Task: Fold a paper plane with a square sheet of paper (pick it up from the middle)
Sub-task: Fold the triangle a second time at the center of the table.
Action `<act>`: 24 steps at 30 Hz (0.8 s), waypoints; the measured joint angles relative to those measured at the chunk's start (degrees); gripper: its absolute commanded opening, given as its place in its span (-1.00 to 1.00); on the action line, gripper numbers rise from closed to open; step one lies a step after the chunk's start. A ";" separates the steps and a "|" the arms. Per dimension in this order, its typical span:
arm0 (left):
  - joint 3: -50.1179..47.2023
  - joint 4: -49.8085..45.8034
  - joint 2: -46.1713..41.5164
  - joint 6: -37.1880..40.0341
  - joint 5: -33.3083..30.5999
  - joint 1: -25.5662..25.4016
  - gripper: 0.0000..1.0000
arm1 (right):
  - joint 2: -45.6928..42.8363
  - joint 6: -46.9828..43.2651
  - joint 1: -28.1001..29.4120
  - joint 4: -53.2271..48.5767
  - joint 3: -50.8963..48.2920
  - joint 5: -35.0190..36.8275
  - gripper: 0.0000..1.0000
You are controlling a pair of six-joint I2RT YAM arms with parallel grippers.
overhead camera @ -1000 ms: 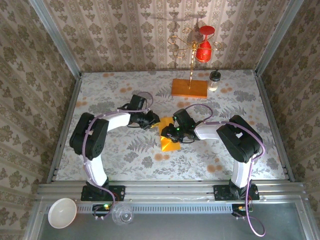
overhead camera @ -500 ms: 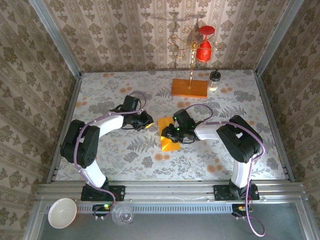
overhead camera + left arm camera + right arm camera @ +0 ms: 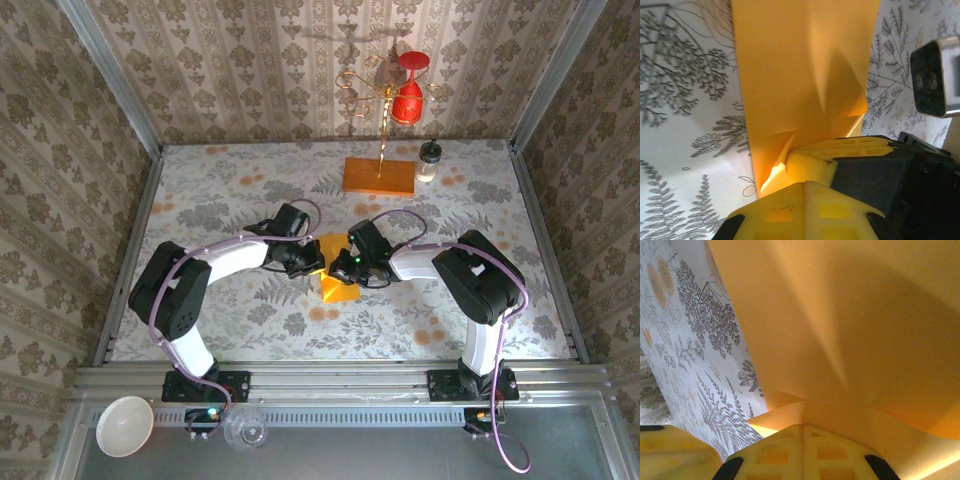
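Note:
The orange-yellow square sheet of paper (image 3: 340,285) lies creased and buckled on the patterned table between both arms. My right gripper (image 3: 343,266) is over its middle and shut, a raised ridge of paper (image 3: 840,315) running out from its closed tips (image 3: 803,426). My left gripper (image 3: 312,262) is at the sheet's left edge. In the left wrist view its jaws (image 3: 805,184) are shut, with the lifted paper (image 3: 800,65) just ahead and one of the right gripper's fingers (image 3: 810,167) against them. I see no paper between the left tips. The paper plane as such is out of view.
A wooden block with a gold wire stand (image 3: 379,176) sits at the back, a red glass (image 3: 407,95) hanging from it and a small bottle (image 3: 428,160) beside it. A white bowl (image 3: 124,425) and a clear glass (image 3: 245,430) rest on the front rail.
My left gripper has swung right from beside the sheet to its left edge and shut. The right gripper has shut over the sheet's middle, and the paper has bunched up.

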 measured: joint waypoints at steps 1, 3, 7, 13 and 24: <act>0.46 -0.24 0.48 0.09 -0.22 -0.22 -1.00 | 0.00 0.00 -0.02 0.00 0.00 -0.02 -0.93; 1.22 -0.74 1.27 0.42 -0.59 -0.46 -1.00 | 0.02 0.00 -0.02 0.00 0.00 -0.04 -0.95; 1.75 -1.31 2.80 0.63 -0.79 -0.48 -1.00 | 0.02 0.02 -0.02 0.02 -0.02 -0.04 -0.96; 2.38 -1.75 4.74 0.68 -0.98 -0.48 -1.00 | 0.02 0.02 -0.02 0.42 -0.24 -0.07 -0.97; 2.45 -1.75 5.49 0.35 -4.02 -0.46 -1.00 | -0.13 0.39 -0.35 3.45 -1.75 -1.05 -0.94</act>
